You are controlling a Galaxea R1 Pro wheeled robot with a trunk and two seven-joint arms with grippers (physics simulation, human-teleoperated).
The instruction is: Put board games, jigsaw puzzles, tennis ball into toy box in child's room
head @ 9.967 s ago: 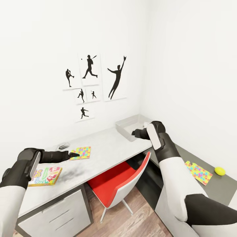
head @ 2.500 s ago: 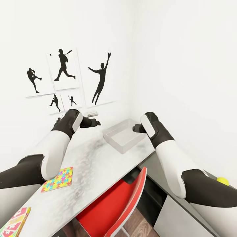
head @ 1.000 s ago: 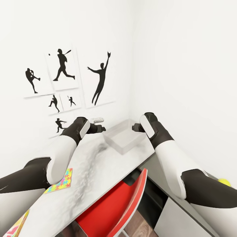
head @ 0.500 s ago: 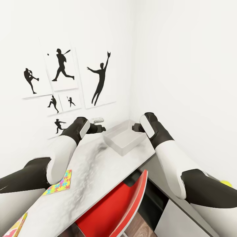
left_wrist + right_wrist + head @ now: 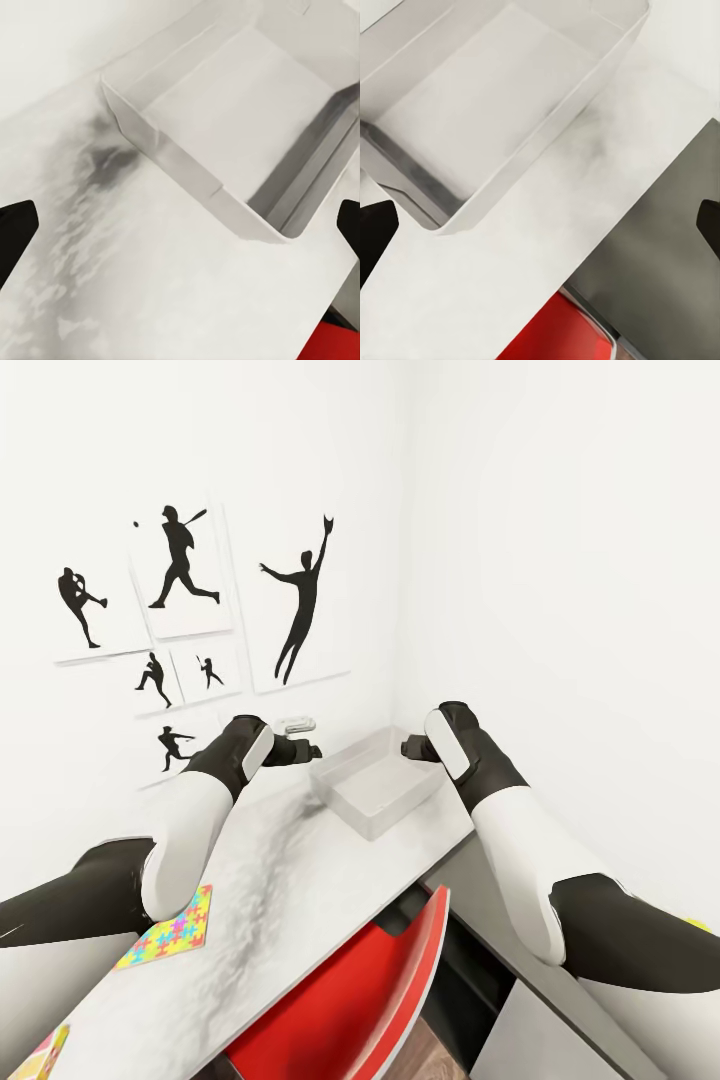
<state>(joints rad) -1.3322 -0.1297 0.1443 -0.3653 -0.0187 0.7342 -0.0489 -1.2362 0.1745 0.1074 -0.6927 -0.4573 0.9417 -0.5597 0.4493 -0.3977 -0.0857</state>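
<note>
The light grey toy box stands empty at the far corner of the pale table. My left gripper hovers just off its left end, open and empty; the left wrist view looks down past both fingertips onto the toy box. At the box's right end my right gripper hangs open and empty, just beyond the toy box. One jigsaw puzzle lies on the near left of the table. A board game corner peeks in at the bottom left. A yellow sliver of the tennis ball shows behind my right arm. The bed is out of view.
A red chair is tucked under the table's front edge. The lower dark grey desk section joins on the right. A small pale object lies by the wall beside the left gripper. Baseball-player pictures hang on the wall.
The camera has turned slightly, sliding the wall pictures and the puzzle left and down in the picture. Both arms hold their places at the toy box's two ends.
</note>
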